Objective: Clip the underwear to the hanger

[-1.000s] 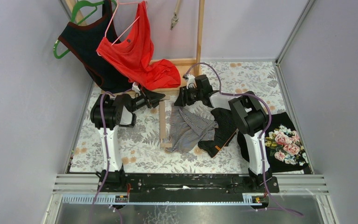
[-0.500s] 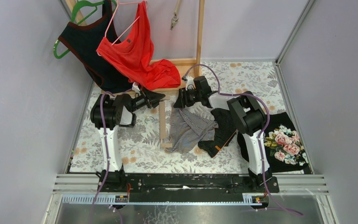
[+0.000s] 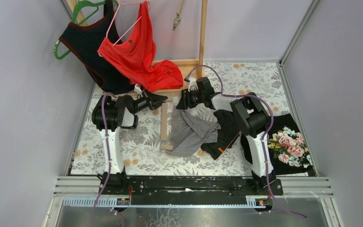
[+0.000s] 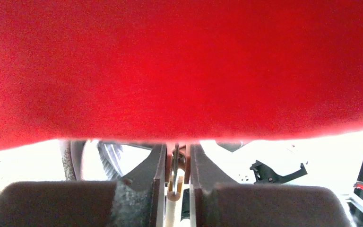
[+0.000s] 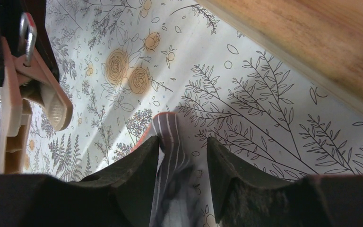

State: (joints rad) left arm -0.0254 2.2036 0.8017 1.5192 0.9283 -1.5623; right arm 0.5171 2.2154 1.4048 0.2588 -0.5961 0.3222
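The wooden clip hanger (image 3: 164, 125) lies lengthwise on the floral table, left of the grey striped underwear (image 3: 191, 132). My left gripper (image 3: 162, 98) is at the hanger's far end, shut on its wooden clip (image 4: 176, 182); red cloth hides most of the left wrist view. My right gripper (image 3: 181, 103) is at the underwear's far left corner. In the right wrist view a fold of striped fabric (image 5: 170, 137) lies between its open fingers. The clip (image 5: 14, 94) stands a short way to its left.
A red garment (image 3: 137, 52) and a dark one on a green hanger (image 3: 87, 47) hang at the back left, on a wooden frame (image 3: 202, 33). A black garment (image 3: 227, 130) and a floral cloth (image 3: 288, 144) lie to the right of the underwear.
The underwear has kept about the same place and shape. The hanger's near end has shifted slightly left. Both grippers have barely moved.
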